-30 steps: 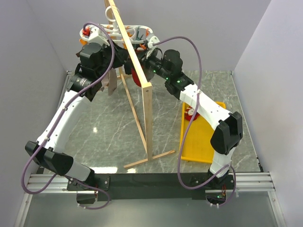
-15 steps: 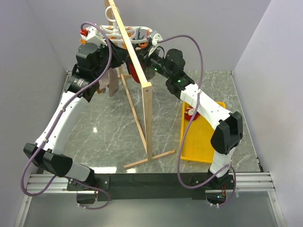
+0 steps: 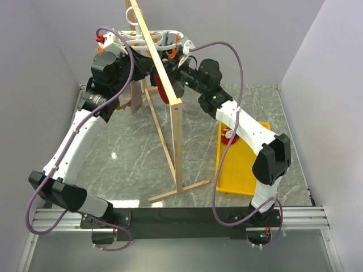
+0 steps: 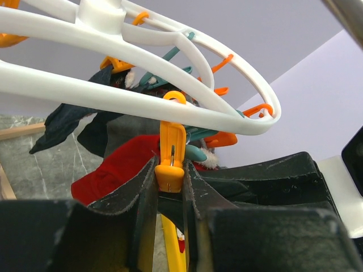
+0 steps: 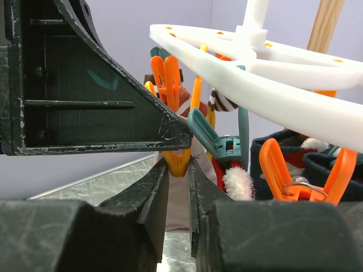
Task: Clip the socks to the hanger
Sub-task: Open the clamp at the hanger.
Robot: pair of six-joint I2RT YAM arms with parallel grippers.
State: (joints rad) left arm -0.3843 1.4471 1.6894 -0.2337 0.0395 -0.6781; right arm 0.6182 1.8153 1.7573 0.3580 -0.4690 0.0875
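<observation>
Left gripper (image 4: 170, 175): closed, jaws pinching the handle of an orange clip (image 4: 172, 141).
Right gripper (image 5: 177, 169): jaws set narrow around an orange clip end (image 5: 177, 157), and still closing on it. Whether this is the same clip cannot be told.
Red sock (image 4: 119, 167): just behind the left-held clip, below the white ring.
Hanger (image 4: 142, 96): white oval rings with orange and teal clips, hung high on the wooden rack (image 3: 177, 133).
Yellow tray (image 3: 244, 170): on the table under the right arm.
</observation>
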